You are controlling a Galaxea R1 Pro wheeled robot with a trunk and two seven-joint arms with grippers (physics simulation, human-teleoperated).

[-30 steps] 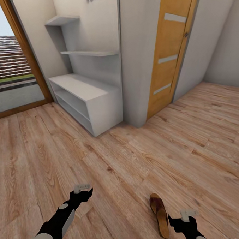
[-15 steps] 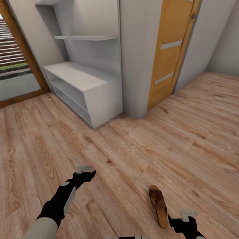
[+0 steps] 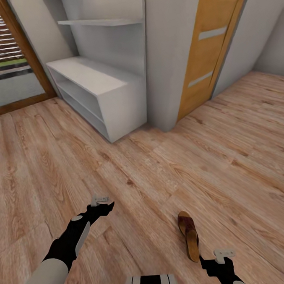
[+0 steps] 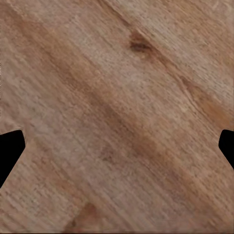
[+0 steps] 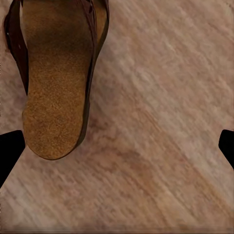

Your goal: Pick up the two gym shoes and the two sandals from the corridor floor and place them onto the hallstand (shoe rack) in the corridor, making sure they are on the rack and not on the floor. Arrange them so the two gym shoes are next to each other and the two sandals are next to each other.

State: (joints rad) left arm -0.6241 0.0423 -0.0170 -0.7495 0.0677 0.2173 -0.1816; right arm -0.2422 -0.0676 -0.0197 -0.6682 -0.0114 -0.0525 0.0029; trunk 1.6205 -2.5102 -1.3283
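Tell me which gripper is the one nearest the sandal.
The right gripper: it hangs just behind the sandal, at its heel end. The left gripper hangs over bare corridor floor, well off to the side.

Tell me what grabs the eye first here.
A lone brown sandal lies on the wood floor, just ahead of the open right gripper. Beyond it, the pale grey shoe rack stands bare against the wall, beside an orange door.
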